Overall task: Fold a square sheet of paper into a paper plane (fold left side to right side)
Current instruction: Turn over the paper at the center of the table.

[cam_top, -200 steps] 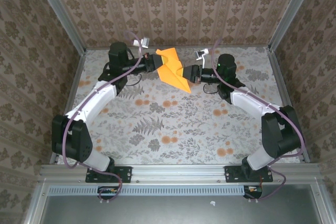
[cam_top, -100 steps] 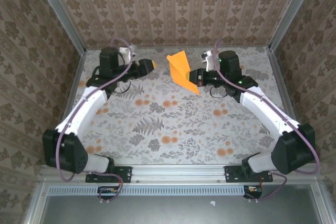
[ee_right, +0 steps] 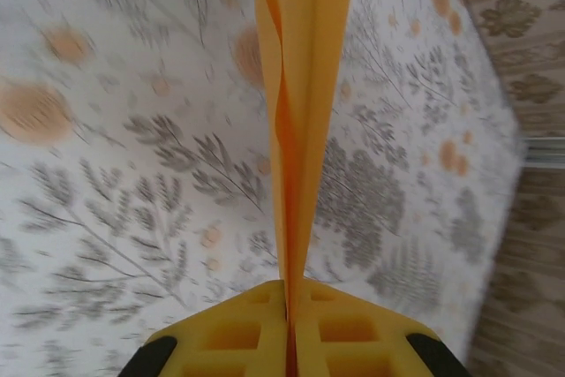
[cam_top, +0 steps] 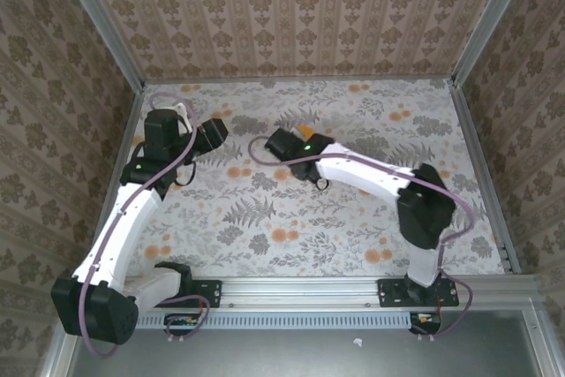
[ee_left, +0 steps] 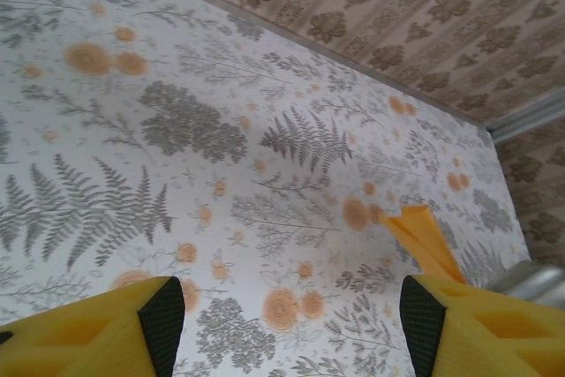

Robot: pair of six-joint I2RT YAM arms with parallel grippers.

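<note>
The paper plane is clamped by the right pincer; the left pincer is spread wide, empty. Layers should be pressed aligned.

The left tool gapes; right arm stretches leftward, perhaps low, right tool clamped on the paper plane.

**Paper plane, held edge-on.** The thin, plain, bright orange folded paper plane appears from the right wrist as a narrow upright blade. Its layers are pressed together, with one fold gaping slightly on the left. Its near end is pinched between the closed yellow pads of the right hand, with the flower-printed desk behind it. From the left wrist it shows as a slim orange strip at the right.
</note>
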